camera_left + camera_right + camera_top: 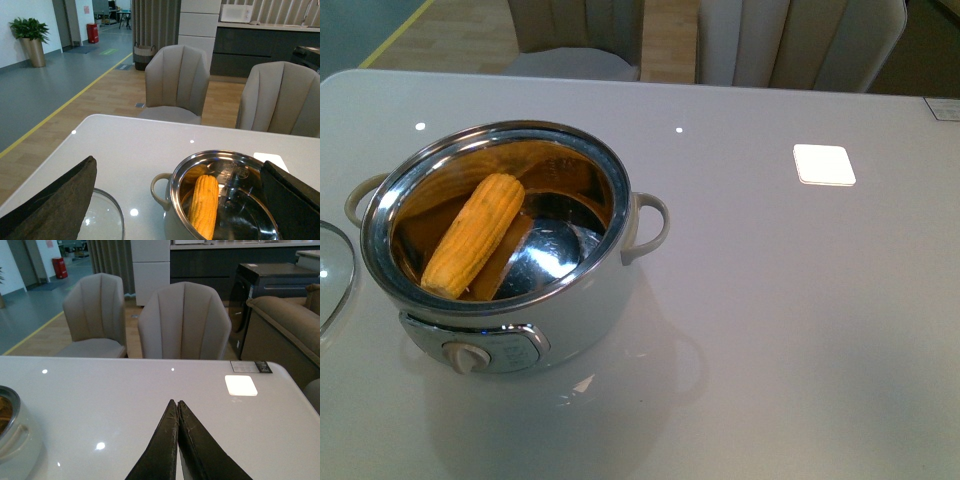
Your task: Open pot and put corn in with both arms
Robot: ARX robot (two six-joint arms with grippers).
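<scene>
The white pot [570, 320] stands open on the left half of the table, its steel bowl bare of a lid. The corn [475, 233] lies slanted inside the bowl, leaning against the left wall. From the left wrist view the pot [167, 220] and the corn [204, 202] sit between the spread fingers [55, 205] of my left gripper [177, 170], which is open and holds nothing. My right gripper [177, 402] is shut with nothing in it, over bare table to the right of the pot [15, 440]. Neither arm shows in the front view.
A glass lid [332, 272] lies flat on the table just left of the pot, and is also seen as the lid [102, 220] in the left wrist view. Beige chairs [184, 322] stand along the table's far edge. A bright light patch [824, 164] reflects at the right.
</scene>
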